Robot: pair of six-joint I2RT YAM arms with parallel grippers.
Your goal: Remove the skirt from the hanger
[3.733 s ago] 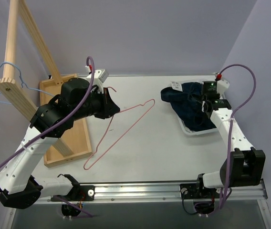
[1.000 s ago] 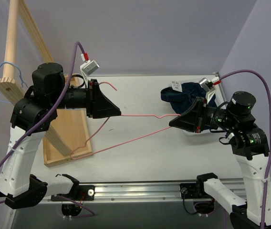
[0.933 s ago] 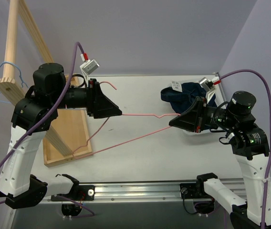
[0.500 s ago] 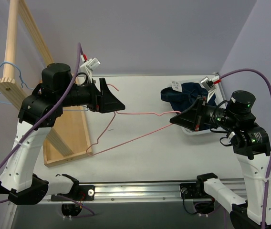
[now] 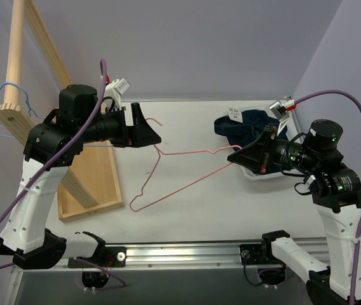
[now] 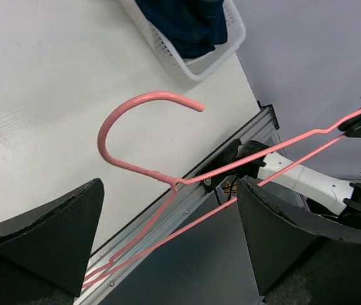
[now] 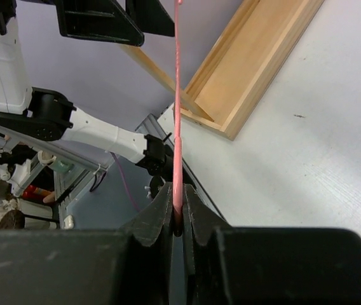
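The skirt is in the white basket. The light-blue hanger (image 5: 10,88) hangs bare on the wooden rack at far left. A pink wire hanger (image 5: 187,152) spans the table's middle. My right gripper (image 5: 232,158) is shut on one of its corners, and the wire (image 7: 177,127) runs straight out from between the closed jaws (image 7: 178,210). My left gripper (image 5: 150,129) stands open near the pink hook (image 6: 143,96). The hanger's neck lies between the wide-apart fingers (image 6: 60,235) without touching them.
A white basket (image 5: 257,175) at back right holds the dark navy denim skirt (image 5: 250,130), also seen in the left wrist view (image 6: 180,25). The wooden rack (image 5: 15,63) and its tray-like base (image 5: 98,184) occupy the left side.
My left gripper opened and let go of the pink hanger. The hanger's free end sagged and swung right, now held only by the right gripper.
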